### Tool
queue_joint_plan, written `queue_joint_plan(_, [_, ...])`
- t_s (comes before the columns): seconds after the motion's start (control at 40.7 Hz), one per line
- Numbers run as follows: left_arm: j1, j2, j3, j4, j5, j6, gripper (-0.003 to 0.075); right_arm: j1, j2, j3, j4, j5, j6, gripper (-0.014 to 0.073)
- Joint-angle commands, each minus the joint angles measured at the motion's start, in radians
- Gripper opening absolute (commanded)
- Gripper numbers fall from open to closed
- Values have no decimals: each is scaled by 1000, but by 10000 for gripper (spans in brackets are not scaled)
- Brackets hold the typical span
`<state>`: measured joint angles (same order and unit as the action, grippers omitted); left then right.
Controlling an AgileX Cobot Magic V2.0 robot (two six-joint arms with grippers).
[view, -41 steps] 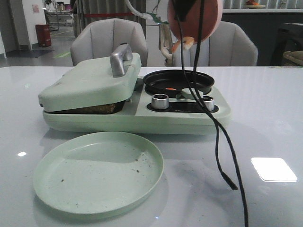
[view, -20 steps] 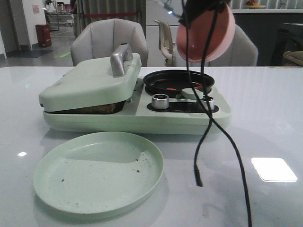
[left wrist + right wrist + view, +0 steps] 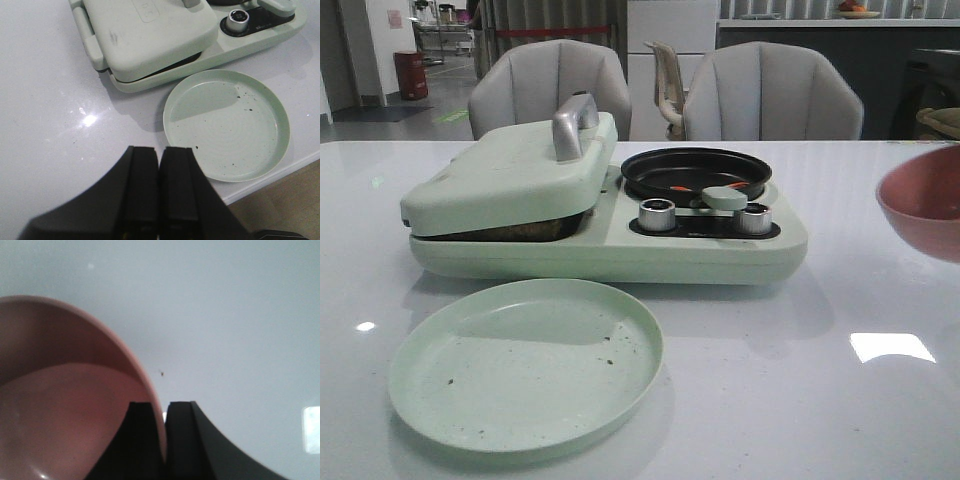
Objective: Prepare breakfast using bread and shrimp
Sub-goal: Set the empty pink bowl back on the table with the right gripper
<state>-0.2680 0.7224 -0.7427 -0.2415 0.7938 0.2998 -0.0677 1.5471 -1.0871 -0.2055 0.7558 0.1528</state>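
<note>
Pink bowl (image 3: 923, 203), pinched at its rim by right fingers (image 3: 165, 440), has swung from above the black pan (image 3: 697, 171) to far right, empty; shrimp (image 3: 680, 187) now in pan, w/ left fingers (image 3: 159, 190) clenched, idle over tabletop (image 3: 840, 400).

Matte black jaws, flat squared tips
</note>
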Motion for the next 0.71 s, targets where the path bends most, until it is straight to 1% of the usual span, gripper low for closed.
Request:
queue_joint_plan(0.0, [-8, -5, -27, -16, -68, -7, 101, -73, -41, 35, 235, -100, -212, 43])
queue_joint_plan(0.049, [-8, -5, -27, -16, -68, -7, 101, -86, -37, 68, 312, -137, -269, 43])
queue_joint_plan(0.123, [-8, -5, -27, -16, -68, -7, 101, -92, -34, 111, 378, -209, -318, 43])
queue_joint_plan(0.246, [-8, -5, -27, -16, -68, -7, 101, -91, -34, 155, 391, -308, -322, 50])
queue_joint_plan(0.344, [-8, -5, -27, -16, -68, -7, 101, -91, -20, 156, 390, -329, -322, 75])
queue_joint_plan(0.442, [-8, -5, -27, -23, -68, -7, 101, -91, 8, 156, 389, -333, -322, 122])
queue_joint_plan(0.516, [-8, -5, -27, -23, -68, -7, 101, -91, 26, 155, 389, -330, -322, 189])
queue_joint_plan(0.688, [-8, -5, -27, -23, -66, -7, 101, -92, 39, 144, 384, -327, -322, 425])
